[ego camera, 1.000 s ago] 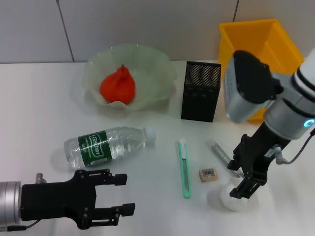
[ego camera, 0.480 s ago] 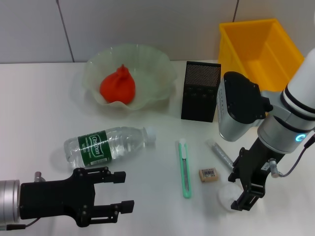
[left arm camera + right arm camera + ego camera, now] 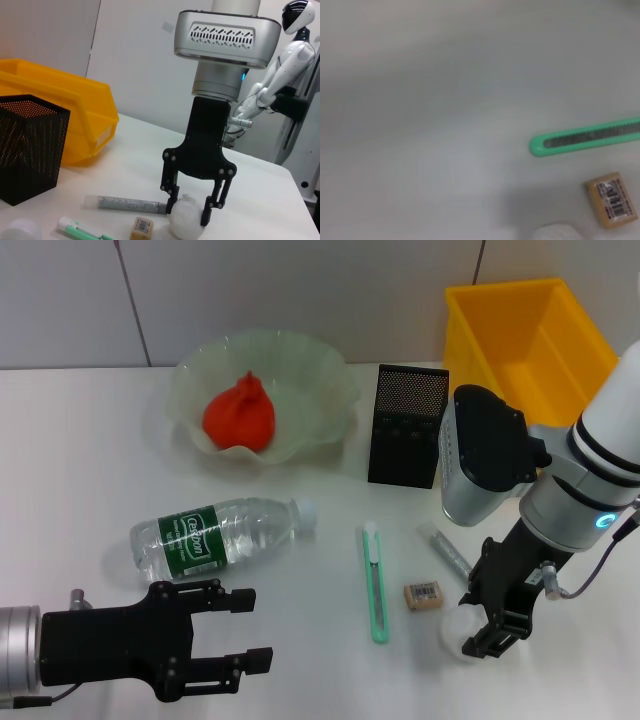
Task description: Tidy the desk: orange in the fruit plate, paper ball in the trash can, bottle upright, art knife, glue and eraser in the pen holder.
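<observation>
Now the right gripper [image 3: 194,212] stands with its black fingers spread either side of the crumpled white paper ball [image 3: 186,225] on the smooth table [image 3: 80,460], nearer the eraser [image 3: 423,595] than before; left gripper [image 3: 245,635] hovers open, empty.

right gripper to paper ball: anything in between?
Nothing visible. The right gripper is already down at the paper ball, open, with a finger on either side of it. The glue stick and eraser lie beside it on the table, not between the fingers and the ball.
</observation>
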Controlling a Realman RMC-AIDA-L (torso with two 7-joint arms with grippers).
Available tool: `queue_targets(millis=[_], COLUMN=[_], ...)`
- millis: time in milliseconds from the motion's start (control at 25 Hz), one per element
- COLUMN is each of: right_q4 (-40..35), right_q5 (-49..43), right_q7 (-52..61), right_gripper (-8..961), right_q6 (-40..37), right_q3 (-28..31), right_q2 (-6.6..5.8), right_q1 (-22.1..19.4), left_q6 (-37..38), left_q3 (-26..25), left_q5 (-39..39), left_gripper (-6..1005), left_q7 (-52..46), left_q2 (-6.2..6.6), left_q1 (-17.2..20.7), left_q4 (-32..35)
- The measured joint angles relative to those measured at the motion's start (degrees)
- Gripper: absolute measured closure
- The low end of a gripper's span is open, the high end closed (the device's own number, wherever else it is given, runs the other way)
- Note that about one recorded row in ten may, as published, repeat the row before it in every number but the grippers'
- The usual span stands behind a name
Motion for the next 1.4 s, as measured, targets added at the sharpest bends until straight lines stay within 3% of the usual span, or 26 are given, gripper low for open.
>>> queue_targets(millis=[160,240,400,560,800,1000,1400], right_q4=[-2.29,-6.42,-16.08,-20.03,-19.64,-17.96,-6.08], right_q5=[1.00,0.97,0.61,0.51,-4.07,-9.64,-12.64], right_q7=[0.85,2.15,4.48,6.63,11.77,17.02,20.51], right_gripper=[456,456,457,456,456,457,452], right_q6=[-2.53,-5.34,-11.44,-13.16,-3.16,7.66,22.51], right_q3=[0.85,3.05,13.73,24.32,32.52,33.29,32.84], right_q2=[-0.11,-0.29,-0.60,-1.57,-3.13,-3.25,-3.38], right_q1=[0.35,0.59,1.83,4.17,4.80,3.66,3.37], left_q6=[0.01,0.01,0.01,-0.02,-0.11,-0.23,-0.35], left_q3=[0.00,0.00,0.00,0.00,0.00,0.00,0.00], left_q5=[-0.01,0.00,0.18,0.23,0.30,0.34,0.35], left_gripper=[282,282,282,282,283,283,284], left_q7=[0.00,0.00,0.01,0.08,0.09,0.09,0.06], left_q2=[0.00,0.00,0.00,0.00,-0.08,-0.09,-0.09], left_q1=[0.07,0.14,0.22,0.21,0.08,0.04,-0.05], left_q4=[0.00,0.00,0.00,0.00,0.00,0.00,0.00])
